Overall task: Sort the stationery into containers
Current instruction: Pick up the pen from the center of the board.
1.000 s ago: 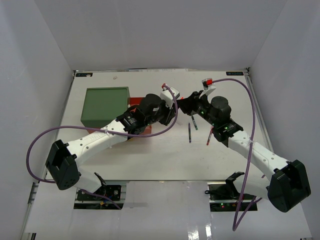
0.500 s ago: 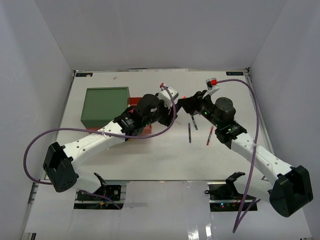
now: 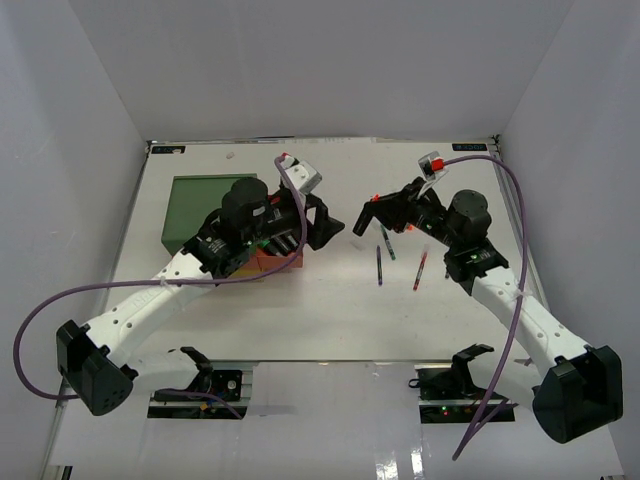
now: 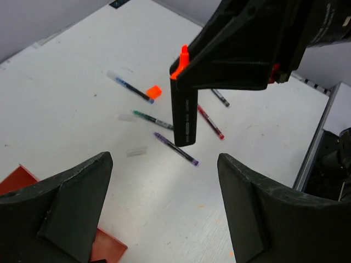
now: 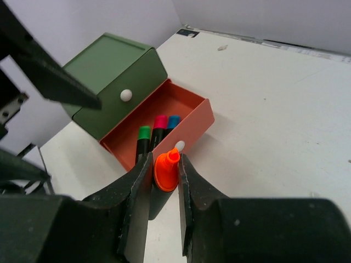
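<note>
Clamped tight in the right gripper (image 5: 164, 165): one orange-capped highlighter (image 5: 166, 171), black body pinched between both fingers, cap poking out past the tips. Held to the right of the drawer stack (image 3: 208, 208), near the loose pens and not inside any tier. Opposite, at the left gripper (image 4: 163, 159): jaws spread wide, holding nothing, poised over the white table (image 4: 66, 82) and facing the other arm's catch.

Next out, in the red-orange drawer (image 5: 189, 118), pulled open from under the closed green tier (image 5: 104, 66): three highlighters side by side, namely one green-capped highlighter (image 5: 144, 133), one pink-capped highlighter (image 5: 160, 121) and one blue-capped highlighter (image 5: 174, 119). With the one in the grip, four highlighters in all. Two round white knobs (image 5: 125, 94), one on each of those two drawer fronts. Any third tier too hidden behind the left arm to make out.

Farther out, loose on the table in the left wrist view: five thin pens, none touching a gripper. One blue pen (image 4: 130, 86) with a clear end, one green pen (image 4: 153, 120), one purple pen (image 4: 176, 149), one red pen (image 4: 210, 121) and one dark pen (image 4: 220, 97), all close together, the dark one partly behind the right gripper's finger. Just beside the blue pen's tip, one small orange piece (image 4: 154, 91). Near the green and purple pens, two small clear bits (image 4: 137, 151), too faint to identify.
</note>
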Robot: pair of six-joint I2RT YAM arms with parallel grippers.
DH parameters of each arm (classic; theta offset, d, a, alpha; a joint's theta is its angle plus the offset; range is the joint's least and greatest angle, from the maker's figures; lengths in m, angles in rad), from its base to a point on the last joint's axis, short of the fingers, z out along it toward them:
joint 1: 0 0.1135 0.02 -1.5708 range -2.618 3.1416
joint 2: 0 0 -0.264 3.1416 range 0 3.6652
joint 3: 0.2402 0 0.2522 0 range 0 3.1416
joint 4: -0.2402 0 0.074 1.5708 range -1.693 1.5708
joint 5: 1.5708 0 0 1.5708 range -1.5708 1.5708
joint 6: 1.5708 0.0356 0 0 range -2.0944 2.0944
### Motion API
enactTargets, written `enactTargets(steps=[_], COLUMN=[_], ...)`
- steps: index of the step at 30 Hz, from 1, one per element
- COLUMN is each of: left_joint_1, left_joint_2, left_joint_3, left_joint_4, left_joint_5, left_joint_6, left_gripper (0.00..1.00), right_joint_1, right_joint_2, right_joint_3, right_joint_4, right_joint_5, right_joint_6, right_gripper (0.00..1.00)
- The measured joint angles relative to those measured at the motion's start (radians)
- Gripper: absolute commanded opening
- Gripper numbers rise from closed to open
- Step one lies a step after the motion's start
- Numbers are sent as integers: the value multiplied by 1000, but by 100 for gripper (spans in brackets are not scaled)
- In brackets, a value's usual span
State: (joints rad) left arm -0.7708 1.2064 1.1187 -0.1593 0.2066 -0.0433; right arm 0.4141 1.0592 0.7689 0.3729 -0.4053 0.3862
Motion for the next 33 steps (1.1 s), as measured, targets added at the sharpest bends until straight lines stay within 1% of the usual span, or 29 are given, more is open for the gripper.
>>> enactTargets(steps=[4, 8, 12, 16, 21, 23, 27, 33], left_joint_1=[88, 93, 91, 91, 91, 91, 91, 91], left_joint_2=[-13, 2, 21, 26, 60, 83, 126, 150], left_joint_3=[0, 0, -1, -31, -34, -34, -34, -34], left_joint_4=[43, 69, 98, 165, 238, 266, 312, 359], left_joint_5=[163, 299, 392, 446, 504, 525, 554, 573], left_joint_6=[-10, -17, -32, -60, -109, -132, -171, -205], left_gripper=[89, 89, 89, 87, 80, 79, 73, 66], right_joint_1=[-33, -35, -34, -34, -34, -34, -34, -34], right_joint_2=[1, 10, 11, 19, 39, 44, 45, 48], right_joint_3=[11, 45, 60, 73, 75, 75, 75, 75], right_joint_4=[-7, 14, 74, 124, 213, 240, 279, 309], right_joint_5=[-148, -287, -380, -430, -476, -484, -489, -488], right_joint_6=[-32, -38, -27, -16, 31, 46, 63, 80], right_gripper=[8, 8, 8, 8, 8, 8, 8, 8])
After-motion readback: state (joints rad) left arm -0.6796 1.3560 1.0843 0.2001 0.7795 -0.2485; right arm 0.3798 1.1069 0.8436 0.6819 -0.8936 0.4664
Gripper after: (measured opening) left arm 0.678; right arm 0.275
